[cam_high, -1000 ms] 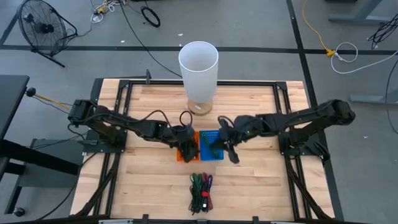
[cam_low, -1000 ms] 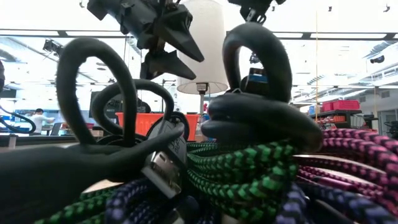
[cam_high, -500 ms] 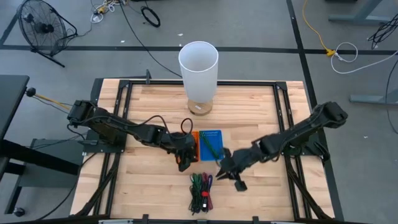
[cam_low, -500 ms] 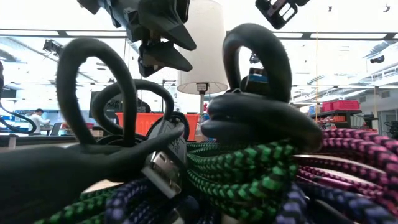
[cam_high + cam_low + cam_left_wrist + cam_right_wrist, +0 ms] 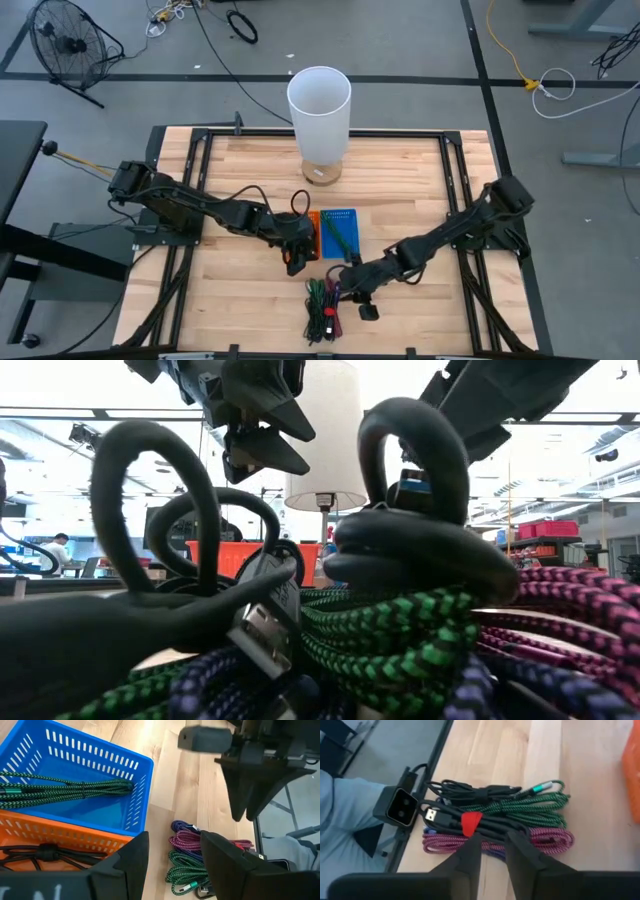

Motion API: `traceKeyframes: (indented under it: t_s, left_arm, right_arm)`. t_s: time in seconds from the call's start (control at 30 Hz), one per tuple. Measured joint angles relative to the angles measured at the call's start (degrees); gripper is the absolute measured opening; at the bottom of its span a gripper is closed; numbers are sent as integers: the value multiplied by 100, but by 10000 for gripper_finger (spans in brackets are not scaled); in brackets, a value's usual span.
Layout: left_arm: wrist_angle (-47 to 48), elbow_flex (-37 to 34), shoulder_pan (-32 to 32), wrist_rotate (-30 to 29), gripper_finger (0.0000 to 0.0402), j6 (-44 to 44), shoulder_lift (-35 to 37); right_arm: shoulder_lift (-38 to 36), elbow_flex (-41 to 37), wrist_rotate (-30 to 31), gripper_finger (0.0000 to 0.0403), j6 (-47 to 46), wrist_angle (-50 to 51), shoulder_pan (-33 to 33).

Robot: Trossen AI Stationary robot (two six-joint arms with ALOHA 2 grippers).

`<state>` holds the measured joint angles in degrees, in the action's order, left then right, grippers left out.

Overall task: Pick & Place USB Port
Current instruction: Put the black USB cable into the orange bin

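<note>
A bundle of coiled USB cables [image 5: 322,308] in black, green, purple and pink lies near the table's near edge; it also shows in the right wrist view [image 5: 495,820] and the low view [image 5: 400,630]. My right gripper [image 5: 347,290] hovers over it, open by a narrow gap [image 5: 493,849], touching nothing. The blue basket [image 5: 340,213] holds a green braided cable [image 5: 75,790]. Beside it, the orange basket [image 5: 65,837] holds a black cable [image 5: 45,855]. My left gripper [image 5: 293,258] is open [image 5: 172,852] above the orange basket's near side.
A tall white cylinder on a round wooden base [image 5: 319,110] stands behind the baskets. The low camera [image 5: 400,805] sits at the near edge next to the bundle, with light blue cloth [image 5: 345,805] beyond it. Bare wood lies left and right of the baskets.
My right gripper has swung from over the blue basket toward the table's near edge and left, ending above the cable bundle. The green cable stays in the blue basket. My left gripper has shifted a little toward the near edge, then kept still.
</note>
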<state>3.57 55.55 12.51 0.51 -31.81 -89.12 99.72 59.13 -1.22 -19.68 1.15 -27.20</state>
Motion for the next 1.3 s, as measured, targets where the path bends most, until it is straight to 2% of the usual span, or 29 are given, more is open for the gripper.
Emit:
traceKeyframes:
  t_s: [0.27, 0.4, 0.87, 1.3]
  left_arm:
    - [1, 0, 0, -32, 183, 22, -2]
    - [-2, 0, 0, -44, 183, 73, -2]
    - [-33, -4, 0, -44, 183, 101, -2]
    - [-39, -4, 0, -44, 183, 101, -2]
  right_arm:
    - [280, 0, 317, 149, 87, -142, 37]
    - [458, 0, 253, 165, 136, -313, 69]
    - [592, 0, 375, 197, 305, -395, 153]
    - [653, 0, 316, 198, 318, -444, 149]
